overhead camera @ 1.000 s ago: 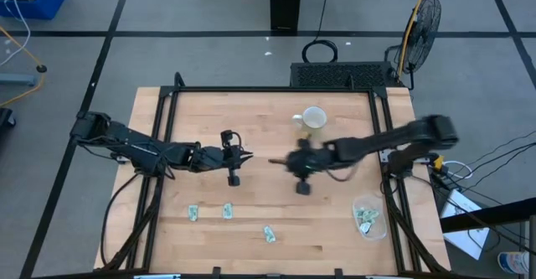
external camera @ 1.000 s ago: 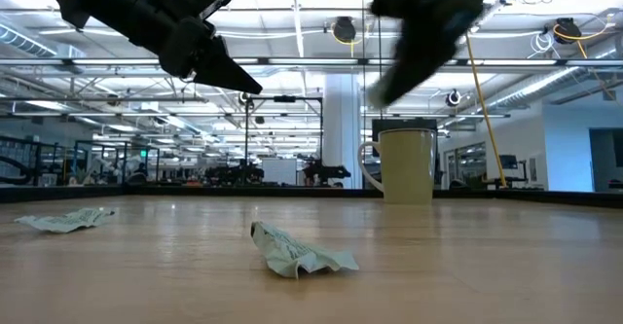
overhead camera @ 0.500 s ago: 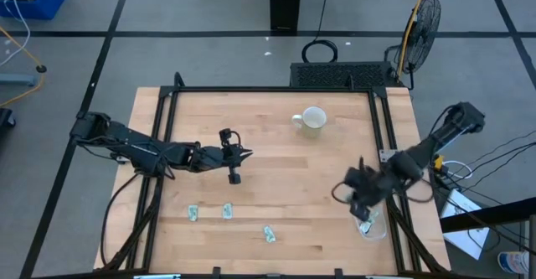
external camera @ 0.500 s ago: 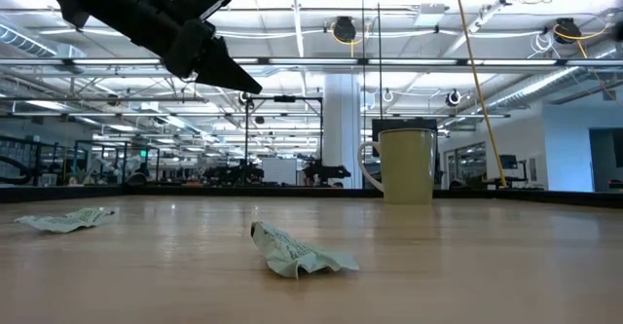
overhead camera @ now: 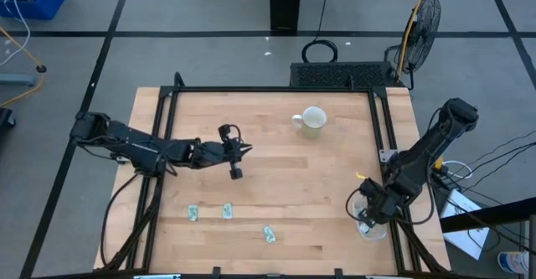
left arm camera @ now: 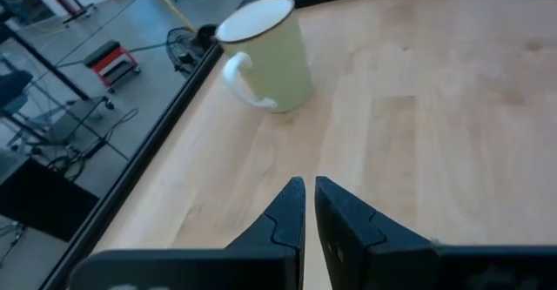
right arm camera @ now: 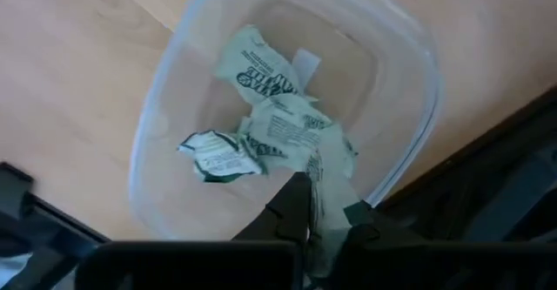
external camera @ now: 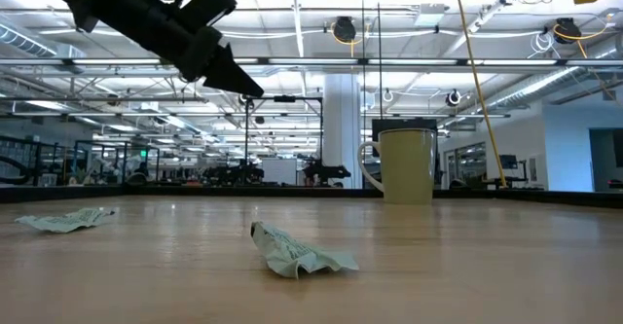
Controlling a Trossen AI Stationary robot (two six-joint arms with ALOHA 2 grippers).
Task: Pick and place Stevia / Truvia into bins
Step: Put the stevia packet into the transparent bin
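Three crumpled pale green and white Stevia sachets lie flat near the table's near edge; the low view shows two of them. The clear plastic tub stands at the near right corner with several sachets in it. My right gripper hovers over the tub, shut on one more sachet. My left gripper hangs shut above the table's middle left, touching nothing. My right gripper pinches a pale green sachet between its two fingers, coming from above and pointing down into the tub. The sachet's strip runs back between the fingers. It is lifted clear, just over the sachets lying on the tub's floor.
A pale mug with a handle stands upright on the far side of the table, ahead of my left gripper. A black frame rail runs right beside the tub. Bare wood lies between the mug and the near sachets.
My right arm has swung fast from the table's middle toward the near right corner and come down over the tub. My left gripper has stayed almost where it was.
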